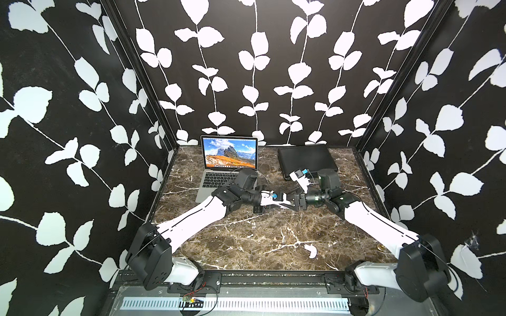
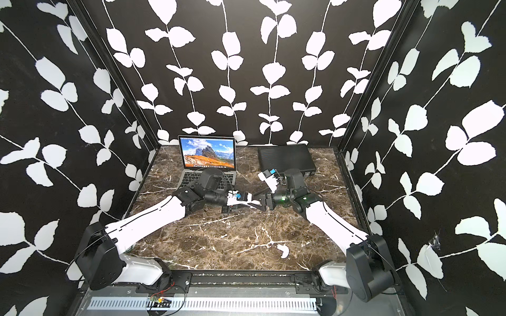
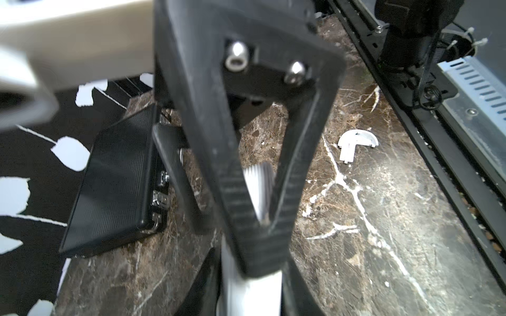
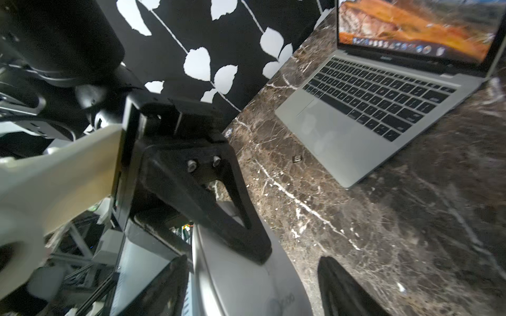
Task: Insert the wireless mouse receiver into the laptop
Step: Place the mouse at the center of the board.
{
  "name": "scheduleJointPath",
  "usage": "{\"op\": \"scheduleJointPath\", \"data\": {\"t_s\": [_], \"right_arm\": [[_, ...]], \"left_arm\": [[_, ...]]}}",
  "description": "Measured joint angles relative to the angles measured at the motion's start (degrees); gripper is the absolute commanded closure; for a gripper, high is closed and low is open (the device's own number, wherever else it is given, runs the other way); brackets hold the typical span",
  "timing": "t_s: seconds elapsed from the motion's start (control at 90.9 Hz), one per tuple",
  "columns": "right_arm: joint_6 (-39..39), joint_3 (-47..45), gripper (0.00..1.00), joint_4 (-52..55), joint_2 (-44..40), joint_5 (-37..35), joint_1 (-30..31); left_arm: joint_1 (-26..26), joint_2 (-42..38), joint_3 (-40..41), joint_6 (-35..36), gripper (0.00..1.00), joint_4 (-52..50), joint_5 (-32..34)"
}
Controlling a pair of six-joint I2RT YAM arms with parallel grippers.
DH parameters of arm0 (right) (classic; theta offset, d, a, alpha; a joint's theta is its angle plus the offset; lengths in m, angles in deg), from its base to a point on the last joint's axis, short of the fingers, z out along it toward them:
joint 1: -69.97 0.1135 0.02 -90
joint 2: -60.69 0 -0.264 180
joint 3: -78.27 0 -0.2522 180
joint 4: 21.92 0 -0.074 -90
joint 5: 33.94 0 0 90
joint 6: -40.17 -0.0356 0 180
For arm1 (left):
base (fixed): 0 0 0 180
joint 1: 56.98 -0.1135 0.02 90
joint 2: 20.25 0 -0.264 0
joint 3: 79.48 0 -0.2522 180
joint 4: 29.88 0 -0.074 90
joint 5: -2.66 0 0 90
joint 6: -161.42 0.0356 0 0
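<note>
The white wireless mouse (image 4: 246, 290) hangs above the middle of the table, and my left gripper (image 3: 250, 287) is shut on it. My right gripper (image 4: 254, 273) faces the left one with its jaws open on either side of the mouse, and one finger (image 4: 347, 290) stands clearly apart from it. Both grippers meet in a top view (image 1: 289, 203). A tiny dark square piece (image 4: 297, 158), the receiver by its look, lies on the marble just in front of the silver laptop (image 4: 369, 109). The laptop (image 1: 227, 164) stands open at the back left.
A flat black ribbed case (image 1: 306, 158) lies at the back right, behind the right arm. A loose white curved cover piece (image 1: 311, 251) rests on the marble table (image 1: 246, 240) near its front edge. Patterned walls close in three sides.
</note>
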Motion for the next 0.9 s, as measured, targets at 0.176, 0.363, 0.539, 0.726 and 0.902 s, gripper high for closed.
{"op": "scheduleJointPath", "data": {"t_s": [0.176,0.363,0.539,0.726,0.902], "right_arm": [[0.5,1.6,0.27,1.9,1.2,4.7,0.5],[1.4,3.0,0.43,3.2,2.3,7.5,0.4],[2.1,3.9,0.48,3.7,3.4,9.7,0.4],[3.1,4.4,0.39,3.8,3.5,10.6,0.4],[3.1,4.0,0.32,3.8,3.3,10.4,0.8]], "left_arm": [[0.0,-0.8,0.0,5.9,0.81,-0.3,-0.5],[0.1,-1.0,-1.1,8.9,0.77,-2.4,-1.8],[0.1,-1.0,-1.2,8.6,0.71,-3.0,-2.4],[-0.3,-1.2,-1.0,7.6,0.7,-2.9,-2.3],[-0.5,-1.2,-0.4,7.1,0.71,-2.0,-1.7]]}}
